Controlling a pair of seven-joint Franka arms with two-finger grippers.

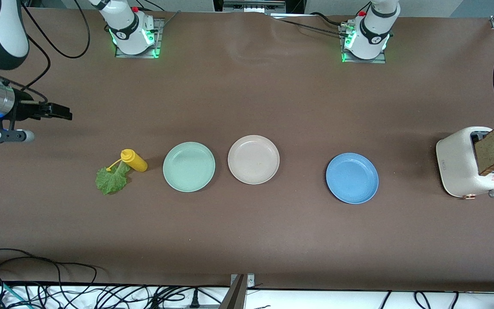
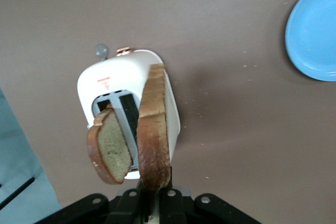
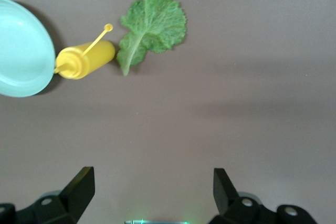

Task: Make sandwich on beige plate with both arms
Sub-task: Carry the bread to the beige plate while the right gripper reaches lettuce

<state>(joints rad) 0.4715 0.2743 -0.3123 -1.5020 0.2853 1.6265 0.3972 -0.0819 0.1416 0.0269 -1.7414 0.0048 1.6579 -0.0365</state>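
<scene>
Front view: the brown table (image 1: 247, 240) is shown laid out for a sandwich, with the white toaster (image 1: 465, 165) stood at the left arm's end, seemingly so that bread can be drawn by that arm alone. Three plates are set in a row between the arms; the beige plate (image 1: 253, 159), bare and unused, is placed between the mint green plate (image 1: 189, 166) and the blue plate (image 1: 352, 177), presumably within reach of both arms. One bread slice (image 2: 154, 129) is held on edge above the toaster, clamped at its crust by the closed left gripper (image 2: 152, 203), while a second slice (image 2: 110, 148) is left leaning in its slot. The lettuce leaf (image 3: 152, 27) is seen flat on the table, touching the tipped yellow squeeze bottle (image 3: 86, 60) beside the mint green plate. The right gripper (image 3: 152, 187) is held over the table at its own arm's end, near the leaf, jaws spread wide and empty, apparently in waiting.
</scene>
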